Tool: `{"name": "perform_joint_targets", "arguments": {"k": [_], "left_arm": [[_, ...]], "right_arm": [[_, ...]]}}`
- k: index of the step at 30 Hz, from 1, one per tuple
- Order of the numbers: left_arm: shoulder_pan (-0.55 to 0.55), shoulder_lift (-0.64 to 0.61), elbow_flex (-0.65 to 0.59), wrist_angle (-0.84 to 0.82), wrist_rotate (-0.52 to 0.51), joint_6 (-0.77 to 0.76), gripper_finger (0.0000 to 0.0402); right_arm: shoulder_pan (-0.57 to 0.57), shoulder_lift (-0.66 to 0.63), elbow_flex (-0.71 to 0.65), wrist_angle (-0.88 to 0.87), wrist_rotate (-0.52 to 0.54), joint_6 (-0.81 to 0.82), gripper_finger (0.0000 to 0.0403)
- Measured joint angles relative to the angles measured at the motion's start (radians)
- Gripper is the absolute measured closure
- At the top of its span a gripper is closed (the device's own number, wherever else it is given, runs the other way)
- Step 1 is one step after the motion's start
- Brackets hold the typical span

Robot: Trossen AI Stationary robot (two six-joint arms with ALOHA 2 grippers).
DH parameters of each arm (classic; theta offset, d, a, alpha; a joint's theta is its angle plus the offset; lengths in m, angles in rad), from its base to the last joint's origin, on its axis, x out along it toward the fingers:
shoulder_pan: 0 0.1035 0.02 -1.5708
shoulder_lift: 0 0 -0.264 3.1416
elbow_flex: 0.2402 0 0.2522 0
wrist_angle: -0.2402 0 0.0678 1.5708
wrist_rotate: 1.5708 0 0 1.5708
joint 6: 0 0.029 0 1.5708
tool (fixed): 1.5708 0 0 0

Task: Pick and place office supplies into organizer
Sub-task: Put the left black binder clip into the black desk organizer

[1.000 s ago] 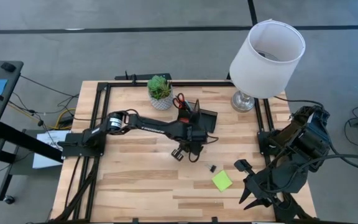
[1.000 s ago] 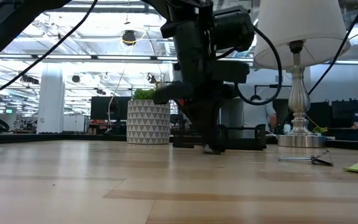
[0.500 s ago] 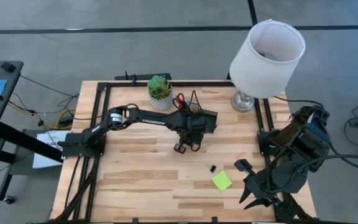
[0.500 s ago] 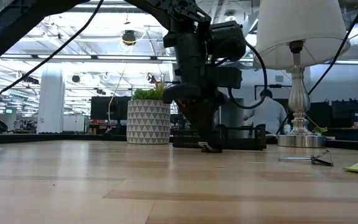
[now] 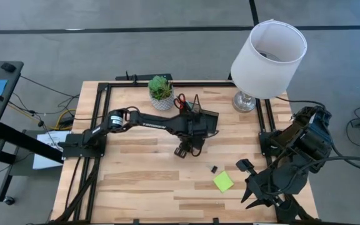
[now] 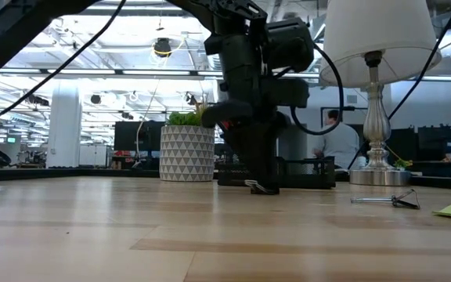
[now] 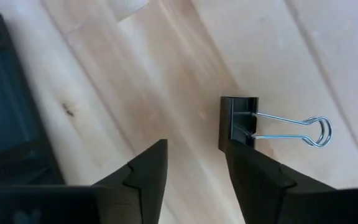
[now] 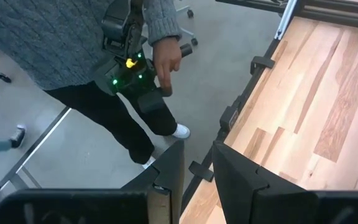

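A small black binder clip (image 7: 238, 121) with wire handles lies flat on the wood beside the black organizer (image 5: 206, 122), and also shows in the low view (image 6: 263, 186). My left gripper (image 7: 194, 168) points down over it, open, the clip just outside one finger. Red-handled scissors (image 5: 180, 102) stand in the organizer. A second clip (image 5: 214, 169) and the lime-green sticky pad (image 5: 224, 181) lie toward the near right. My right gripper (image 8: 197, 168) hangs high over the table's near right part, open with a narrow gap and nothing in it. My left gripper holds nothing between its fingers. One fingertip (image 7: 241, 163) stands right at the black body (image 7: 234, 142) of the clip, on its outer side. Whether the two touch, I cannot tell. The clip lies flat on the table.
A white patterned plant pot (image 5: 161, 95) stands at the far edge, left of the organizer. A lamp with a white shade (image 5: 269, 53) stands at the far right. A person (image 8: 104, 56) stands on the floor off the table's near side. Bare wood lies near left.
My left gripper has opened and let go of the black clip, which now lies on the table beside the organizer. Its wrist has rolled a little while it stayed low over the same spot. My right arm kept still.
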Motion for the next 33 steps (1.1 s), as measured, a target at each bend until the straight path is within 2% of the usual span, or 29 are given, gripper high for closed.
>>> {"name": "perform_joint_targets", "arguments": {"k": [7,11,17,20,23,26,29,33], "left_arm": [[-0.01,-0.002,0.004,-0.003,0.001,-0.015,0.0255],[-0.01,-0.005,0.018,-0.004,0.001,-0.036,0.0264],[-0.01,-0.005,0.019,-0.007,0.015,-0.062,0.0269],[-0.01,-0.005,0.028,-0.037,0.103,-0.106,0.0269],[-0.011,-0.008,0.054,-0.072,0.207,-0.157,0.0269],[-0.011,-0.008,0.06,-0.073,0.269,-0.179,0.0269],[-0.013,-0.006,0.061,-0.072,0.253,-0.182,0.0269],[-0.019,0.031,0.062,-0.05,0.143,-0.179,0.0269]], "right_arm": [[0.0,0.0,0.0,0.001,0.013,-0.001,0.0327],[-0.001,0.006,0.001,-0.011,0.114,0.056,0.0327],[0.028,0.026,0.0,-0.142,0.317,0.29,0.0327],[0.067,0.029,0.001,-0.165,0.353,0.345,0.0327],[0.104,0.039,0.0,-0.157,0.386,0.341,0.0327],[0.137,0.047,0.001,-0.149,0.433,0.341,0.0327],[0.167,0.061,0.0,-0.147,0.475,0.341,0.0327],[0.178,0.077,0.002,-0.111,0.493,0.341,0.0327]]}}
